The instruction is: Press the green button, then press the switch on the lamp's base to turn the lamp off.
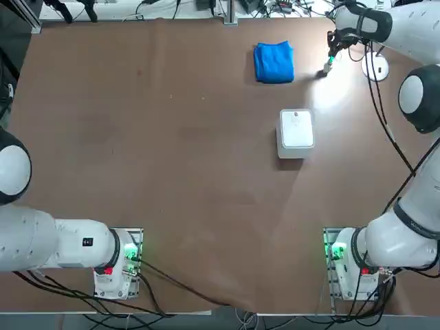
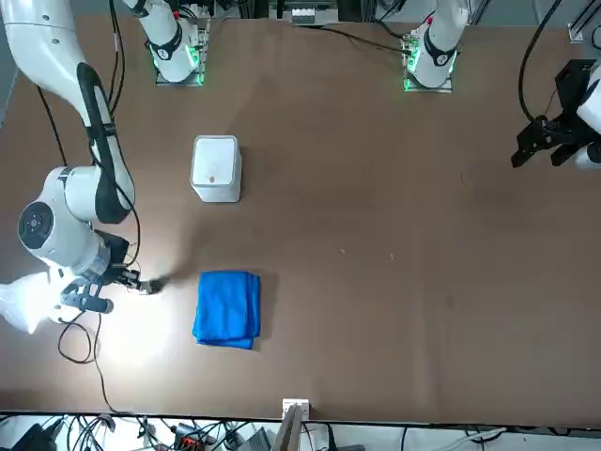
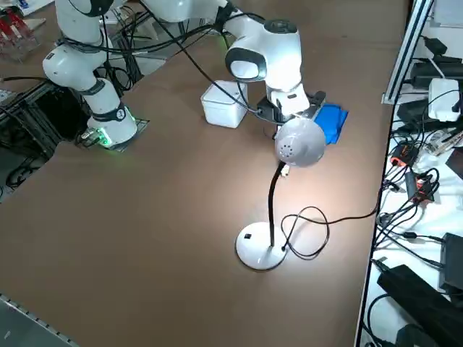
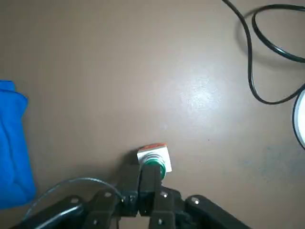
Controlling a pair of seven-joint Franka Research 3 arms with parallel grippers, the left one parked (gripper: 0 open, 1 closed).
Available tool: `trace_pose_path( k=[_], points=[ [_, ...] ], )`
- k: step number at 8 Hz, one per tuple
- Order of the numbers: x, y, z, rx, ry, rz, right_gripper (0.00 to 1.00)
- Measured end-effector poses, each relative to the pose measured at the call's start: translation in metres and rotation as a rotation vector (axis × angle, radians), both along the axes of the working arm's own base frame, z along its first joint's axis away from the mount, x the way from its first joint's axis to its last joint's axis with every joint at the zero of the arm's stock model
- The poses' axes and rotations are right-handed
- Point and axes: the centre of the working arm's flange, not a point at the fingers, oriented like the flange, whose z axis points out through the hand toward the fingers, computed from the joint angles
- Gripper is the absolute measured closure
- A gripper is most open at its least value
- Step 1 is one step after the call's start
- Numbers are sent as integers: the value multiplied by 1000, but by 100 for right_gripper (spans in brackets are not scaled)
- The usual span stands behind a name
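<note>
The green button (image 4: 155, 162) is a small white stub with a green cap, standing on the brown table between the blue cloth and the lamp. My right gripper (image 4: 148, 177) is shut, its joined fingertips hovering above the green cap. From overhead the gripper (image 1: 331, 58) is at the far right of the table, over the button (image 1: 328, 68). The lamp (image 3: 298, 143) is off, its head a dull grey. The lamp's base (image 3: 259, 249) is a white disc with a small dark switch (image 3: 247, 235) on it.
A folded blue cloth (image 1: 274, 62) lies just left of the button. A white square box (image 1: 296, 133) sits nearer the middle. The lamp's black cord (image 3: 312, 233) loops beside the base toward the table's right edge.
</note>
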Motion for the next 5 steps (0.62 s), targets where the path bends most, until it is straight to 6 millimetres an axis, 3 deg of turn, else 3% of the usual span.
trace_pose_path(
  k=[5],
  points=[
    [-1, 0, -3, 0, 4, 0, 99]
  ],
)
